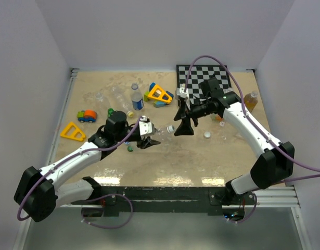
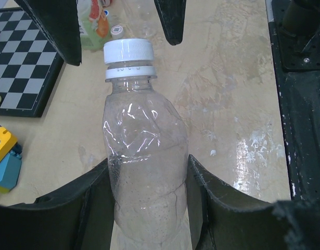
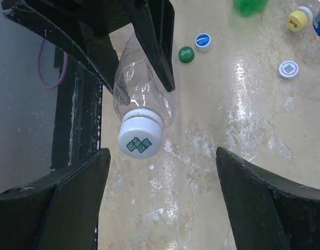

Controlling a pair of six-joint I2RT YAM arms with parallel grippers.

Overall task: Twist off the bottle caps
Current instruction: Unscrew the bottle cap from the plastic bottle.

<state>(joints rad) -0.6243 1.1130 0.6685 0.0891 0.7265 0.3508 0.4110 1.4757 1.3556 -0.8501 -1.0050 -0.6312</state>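
Observation:
My left gripper [image 1: 148,136] is shut on a clear crumpled bottle [image 2: 144,156], gripping its lower body and holding it nearly level above the table. The white bottle cap [image 2: 128,50] sits screwed on the neck and points toward my right gripper [image 1: 183,125]. In the right wrist view the cap [image 3: 141,137], with its green print, hangs just ahead of the left finger and above the gap. My right gripper [image 3: 162,192] is open, touching nothing. Loose caps lie on the table: green [image 3: 186,54], blue and white [image 3: 203,41], white [image 3: 288,69].
A chessboard [image 1: 201,78] lies at the back right, with an orange-filled bottle [image 1: 250,100] beside it. Toy blocks [image 1: 158,95], a blue-labelled bottle [image 1: 137,99], a toy car [image 1: 87,115] and a yellow triangle [image 1: 72,132] are spread over the back left.

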